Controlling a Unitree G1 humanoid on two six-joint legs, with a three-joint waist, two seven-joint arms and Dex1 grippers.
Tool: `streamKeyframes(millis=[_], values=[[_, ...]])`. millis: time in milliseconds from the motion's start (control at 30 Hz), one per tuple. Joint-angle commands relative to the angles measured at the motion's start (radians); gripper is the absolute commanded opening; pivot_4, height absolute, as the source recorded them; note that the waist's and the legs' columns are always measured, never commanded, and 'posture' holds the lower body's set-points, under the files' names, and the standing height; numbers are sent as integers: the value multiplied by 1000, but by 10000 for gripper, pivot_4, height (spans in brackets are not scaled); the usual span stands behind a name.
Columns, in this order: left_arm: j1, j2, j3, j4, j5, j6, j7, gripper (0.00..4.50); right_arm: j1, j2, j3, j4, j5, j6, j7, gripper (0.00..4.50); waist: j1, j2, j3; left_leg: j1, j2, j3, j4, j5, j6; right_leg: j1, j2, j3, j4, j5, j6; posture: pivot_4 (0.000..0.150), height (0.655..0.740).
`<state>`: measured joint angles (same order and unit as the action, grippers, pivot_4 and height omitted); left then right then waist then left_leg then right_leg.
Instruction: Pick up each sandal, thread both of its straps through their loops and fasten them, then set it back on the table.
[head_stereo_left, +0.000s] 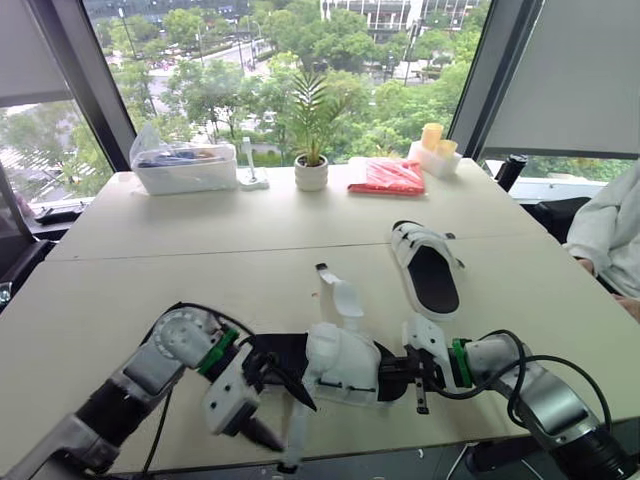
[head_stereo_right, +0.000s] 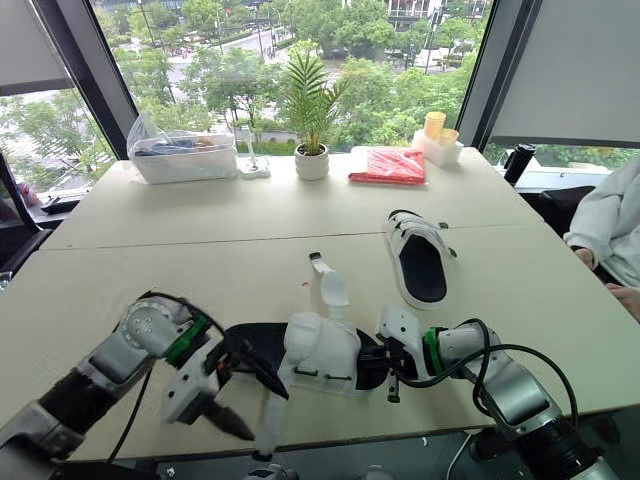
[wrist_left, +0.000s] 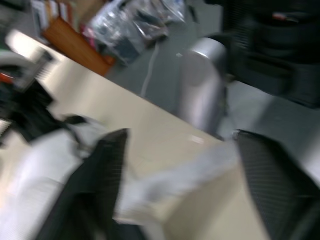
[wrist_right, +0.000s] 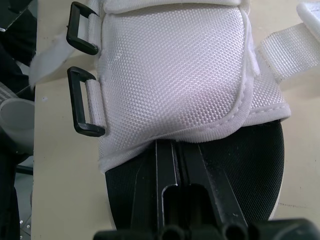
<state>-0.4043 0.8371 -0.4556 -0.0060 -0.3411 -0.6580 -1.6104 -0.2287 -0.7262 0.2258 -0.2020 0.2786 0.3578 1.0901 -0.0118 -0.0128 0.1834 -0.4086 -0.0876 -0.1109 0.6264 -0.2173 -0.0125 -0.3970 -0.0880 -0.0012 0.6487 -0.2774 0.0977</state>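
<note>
Sandal of white mesh (head_stereo_left: 345, 365), black-soled, lies at near edge of beige tabletop (head_stereo_left: 200, 270); left tool (head_stereo_left: 296, 427) gapes wide astride its loose strap (wrist_left: 185, 177), right tool (wrist_right: 179, 152), closed, sits under its upper (wrist_right: 170, 70).

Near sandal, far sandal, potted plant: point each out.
near sandal (head_stereo_left: 343, 365), left eye view, white upper.
far sandal (head_stereo_left: 433, 278), left eye view, black footbed.
potted plant (head_stereo_left: 311, 176), left eye view, white pot.

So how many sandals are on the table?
2. The near sandal sits by the table's front edge, one strap sticking up loose. The far sandal lies farther back on the right. No others seem hidden.
</note>
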Motion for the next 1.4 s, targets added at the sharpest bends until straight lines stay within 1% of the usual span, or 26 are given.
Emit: streamKeyframes(millis=[33, 67, 167, 267, 333, 467, 533, 633, 700, 767, 867, 933, 1000, 1133, 1167, 1267, 1333, 1400], values=[[92, 82, 52, -56, -61, 38, -2, 39255, 24, -11, 5, 16, -30, 4, -10, 0, 1, 0, 0, 0, 0, 0, 0, 0, 0, 0, 0, 0, 0, 0, 0, 1500, 7400], [126, 103, 71, -74, -88, 88, 11, 39255, 25, -12, 5, 16, -30, 3, -10, 0, 1, 0, 0, 0, 0, 0, 0, 0, 0, 0, 0, 0, 0, 0, 0, 1500, 7400], [252, 176, 133, -193, -241, 420, 142, 39255, 24, -12, 5, 21, -32, -1, -9, 0, 1, 0, 0, 0, 0, 0, 0, 0, 1, 1, 0, 0, 0, 0, 0, 1500, 7400], [333, 206, 176, -295, -388, 734, 295, 39255, 22, -12, 6, 23, -34, -3, -8, 0, 1, 0, 0, 1, 0, -1, 0, -1, 1, 1, 0, 0, 0, -1, 0, 1500, 7400], [334, 179, 201, -326, -491, 948, 439, 39255, 21, -11, 7, 24, -35, -4, -8, 0, 2, 0, 0, 1, 0, -1, 0, -1, 1, 2, 0, 0, 0, -1, 1, 1500, 7400], [302, 106, 215, -304, -598, 1251, 606, 39255, 20, -11, 10, 17, -32, -1, -7, 0, 1, 0, 0, 1, 0, -1, 0, -1, 1, 2, 1, -1, 0, -1, 2, 1500, 7400], [296, 63, 231, -291, -617, 1340, 661, 39255, 20, -11, 10, 13, -31, 1, -8, 0, 1, 0, 0, 1, 0, -1, 0, -1, 1, 1, 1, -1, 0, -1, 3, 1500, 7400], [300, 7, 234, -295, -614, 1417, 704, 39255, 21, -12, 11, 11, -32, 3, -9, 0, 2, 0, 0, 1, 0, -1, 0, -1, 1, 1, 0, -1, 0, 0, 5, 1500, 7400], [300, -16, 233, -313, -614, 1459, 708, 39255, 26, -14, 9, 7, -31, 5, -11, 0, 3, 0, 0, 1, 0, -1, 0, -1, 1, 2, 0, -1, 0, -1, 2, 1500, 7400], [299, -21, 223, -337, -613, 1495, 681, 39255, 30, -16, 7, 3, -30, 6, -12, 0, 3, 0, 0, 1, 0, -1, 0, -1, 1, 2, 0, -1, 0, -1, 2, 1500, 7400], [292, -51, 210, -344, -589, 1523, 686, 39255, 34, -17, 7, -3, -29, 10, -15, 0, 4, 1, 0, 1, 0, -1, 0, -1, 1, 2, 0, -1, 0, -1, 1, 1500, 7400], [284, -70, 205, -349, -583, 1543, 685, 33834, 35, -16, 7, -8, -28, 14, -18, 0, 4, 1, 0, 1, 0, -1, 0, -1, 1, 2, 0, -1, 0, -1, 1, 1500, 7400], [275, -88, 201, -355, -576, 1557, 683, 25844, 35, -15, 6, -11, -26, 17, -21, 0, 4, 1, 0, 0, 0, -1, 0, -1, 1, 2, 0, -1, -1, -1, 1, 1500, 7400], [257, -108, 209, -356, -570, 1575, 669, 4191, 36, -14, 6, -16, -26, 22, -24, 0, 4, 1, 0, 0, 0, -1, 0, -1, 1, 1, -1, -1, -1, -2, 1, 1500, 7400], [237, -120, 233, -348, -604, 1602, 670, 372, 36, -13, 6, -17, -25, 24, -25, 0, 4, 1, 0, 0, 0, -1, 0, -1, 1, 1, -1, -1, -1, -2, 1, 1500, 7400], [185, -157, 303, -332, -701, 1654, 666, 372, 40, -13, 5, -22, -24, 27, -27, 0, 5, 1, 0, 0, 0, -1, 0, -1, 1, 1, -1, -1, -1, -2, 1, 1500, 7400], [92, -206, 372, -262, -805, 1716, 697, 372, 37, -11, 7, -20, -24, 28, -28, 0, 7, 1, 0, 0, 0, -1, 0, -1, 1, 2, -1, -1, -1, -2, 1, 1500, 7400], [3, -255, 415, -182, -849, 1755, 731, 372, 34, -9, 8, -16, -26, 28, -30, 0, 10, 0, 0, 0, 0, -2, 1, -1, 1, 1, 0, -1, -1, -2, 1, 1500, 7400]])
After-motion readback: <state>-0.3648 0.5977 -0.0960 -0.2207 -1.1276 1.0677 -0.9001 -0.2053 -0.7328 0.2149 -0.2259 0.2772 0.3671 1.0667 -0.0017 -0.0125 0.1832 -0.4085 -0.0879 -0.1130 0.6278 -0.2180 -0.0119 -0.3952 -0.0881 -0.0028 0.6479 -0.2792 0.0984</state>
